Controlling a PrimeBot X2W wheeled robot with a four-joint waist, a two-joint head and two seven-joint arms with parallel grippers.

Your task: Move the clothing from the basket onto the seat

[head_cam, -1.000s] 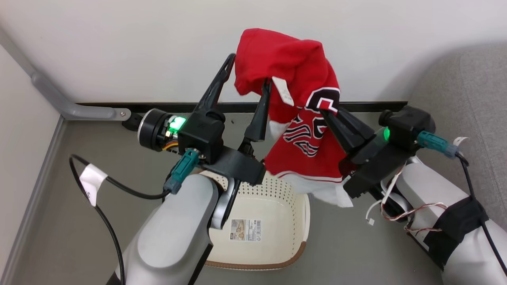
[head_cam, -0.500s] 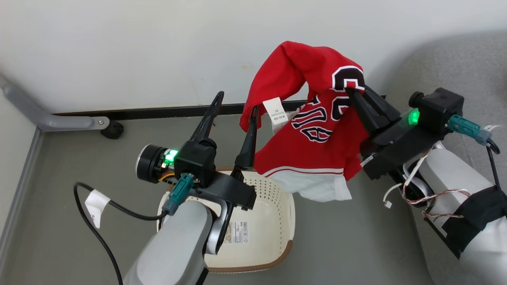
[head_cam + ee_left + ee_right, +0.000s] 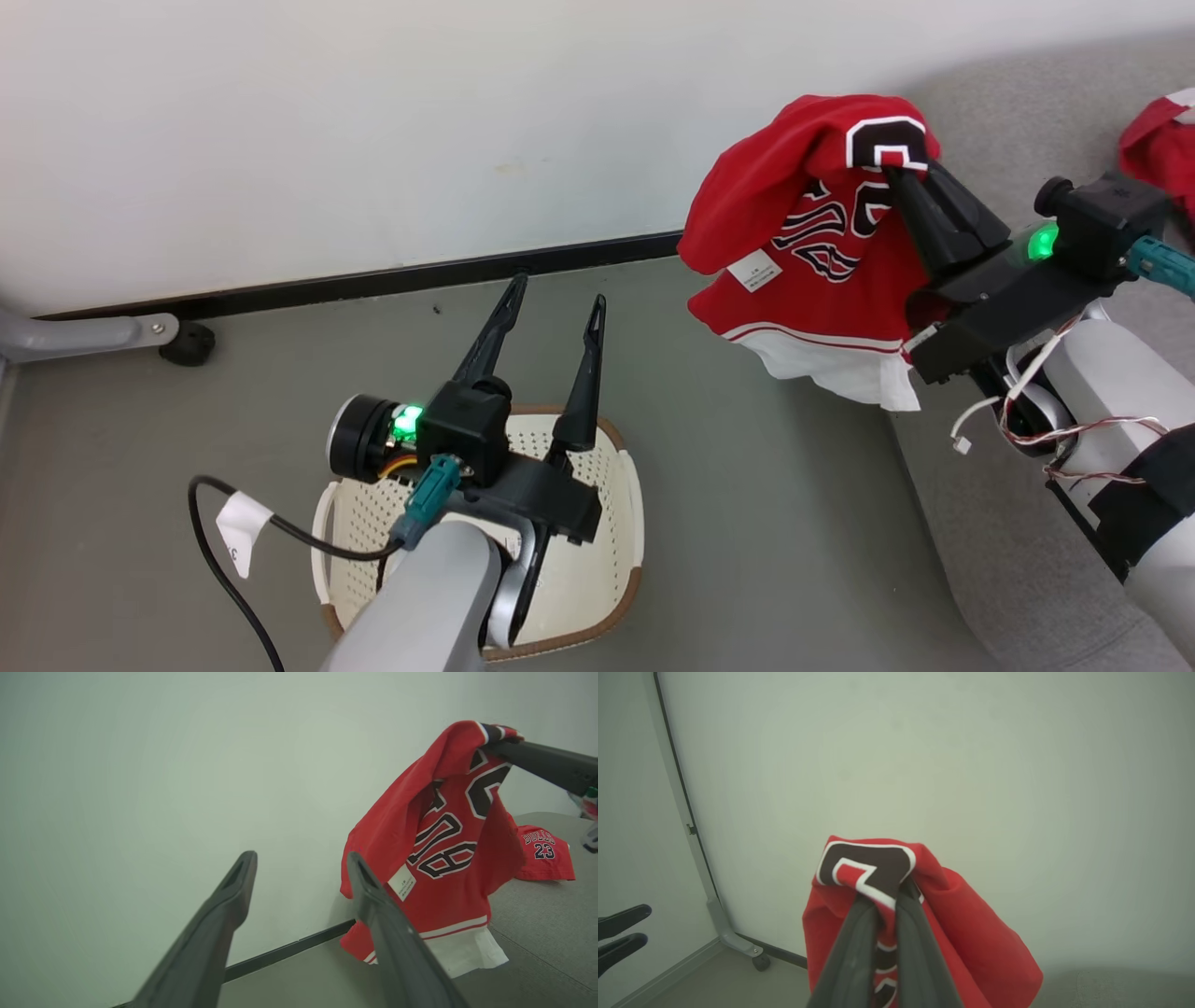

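My right gripper [image 3: 894, 172] is shut on a red jersey [image 3: 803, 233], part of the clothing, pinching it at a black-and-white number. The jersey [image 3: 444, 840] hangs in the air above the left edge of the grey seat [image 3: 980, 560], white hem and tag down. In the right wrist view the fingertips [image 3: 887, 896] clamp the fabric [image 3: 971, 933]. A second red garment [image 3: 544, 851] lies on the seat [image 3: 537, 933], also at the head view's top right corner [image 3: 1158, 131]. My left gripper [image 3: 558, 289] stands open and empty above the cream basket [image 3: 635, 504]. Its spread fingers [image 3: 301, 858] are clear of the jersey.
A pale wall with a black skirting strip [image 3: 373, 278] runs behind the grey floor. A grey metal leg with a black caster [image 3: 177, 341] sits at the far left. A black cable with a white tag [image 3: 238, 527] loops beside my left forearm.
The right gripper has carried the jersey rightward, away from the left gripper's finger and toward the seat. The camera has turned right, so the basket sits lower left in the picture.
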